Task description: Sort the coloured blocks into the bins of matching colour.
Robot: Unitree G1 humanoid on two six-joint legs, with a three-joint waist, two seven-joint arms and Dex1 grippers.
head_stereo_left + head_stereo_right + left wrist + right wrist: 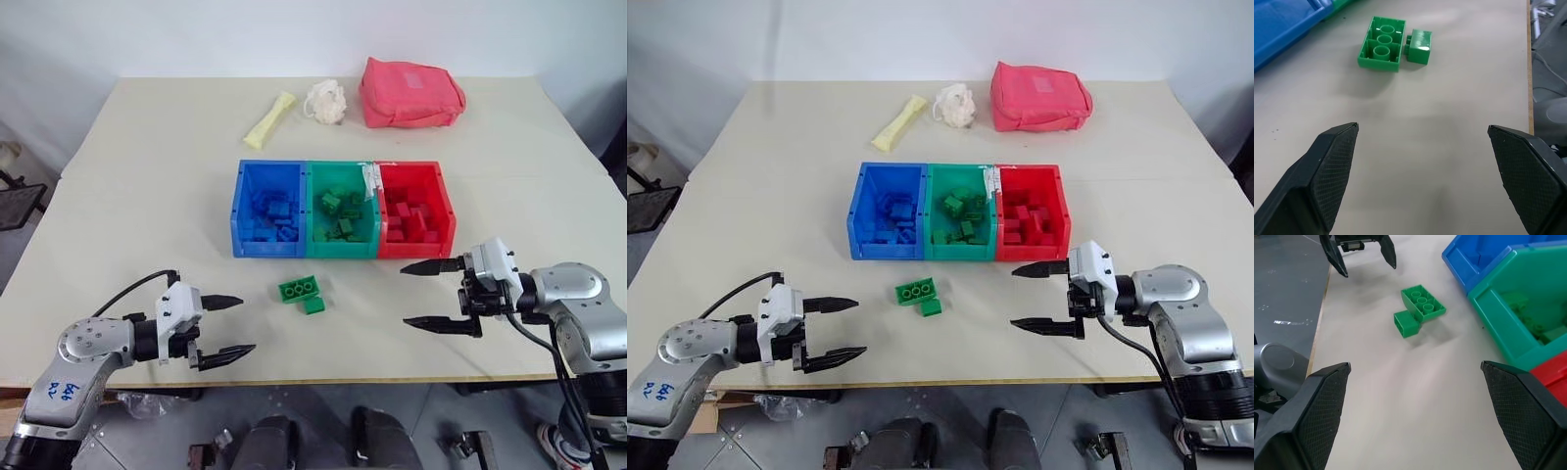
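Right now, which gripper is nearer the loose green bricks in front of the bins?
Left. The left gripper sits just beside the green bricks, open; the right gripper is farther off on their other side, also open.

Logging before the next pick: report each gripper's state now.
Left gripper: open, holding nothing, above the beige table.
Right gripper: open, holding nothing, near the red plastic bin.
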